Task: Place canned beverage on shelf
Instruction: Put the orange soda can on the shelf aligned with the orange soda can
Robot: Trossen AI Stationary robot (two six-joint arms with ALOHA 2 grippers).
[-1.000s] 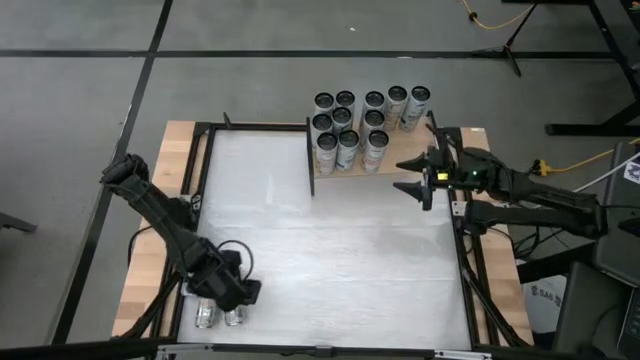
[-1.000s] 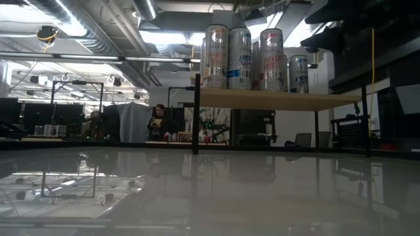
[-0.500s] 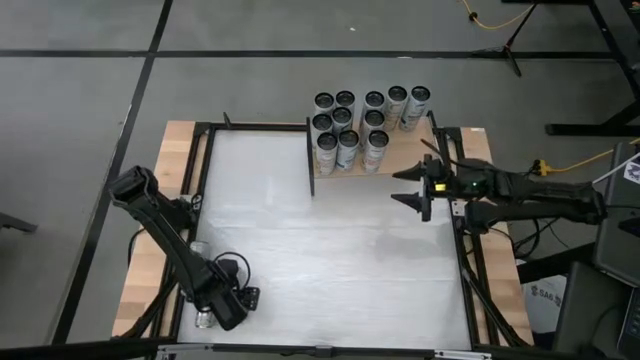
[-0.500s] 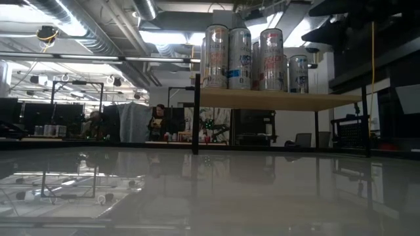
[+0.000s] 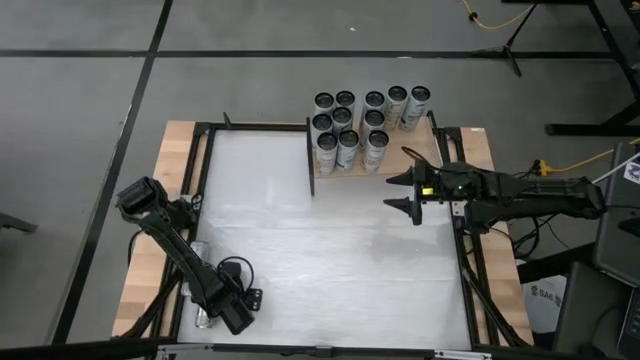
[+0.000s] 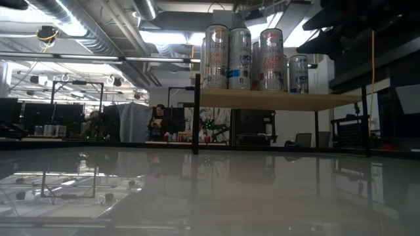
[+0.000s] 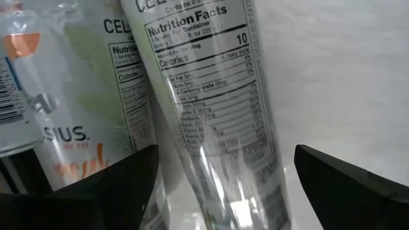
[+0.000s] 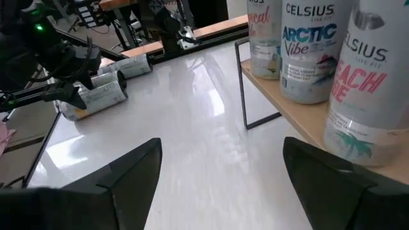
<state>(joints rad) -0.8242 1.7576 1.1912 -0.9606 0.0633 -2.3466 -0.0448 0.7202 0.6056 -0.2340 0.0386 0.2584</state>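
Left claw: over the last second your left claw (image 5: 236, 318) has dropped from beside the shelf-far corner of the white tabletop (image 5: 330, 250) onto the lying cans there; its fingers now stand wide on either side of one slim silver beverage can (image 7: 217, 121), not yet closed on it.
Right claw: your right claw (image 5: 400, 192) has slid away from the pale wood-grain shelf on black posts (image 5: 395, 158) and hangs just beside it, wide open and empty.
Meaning: you are at the pick; the shelf already carries a cluster of upright cans (image 5: 365, 120).
Views: the left wrist view alone shows the can between the fingers; the high view hides it under the arm. The low view shows the shelf raised above the tabletop.
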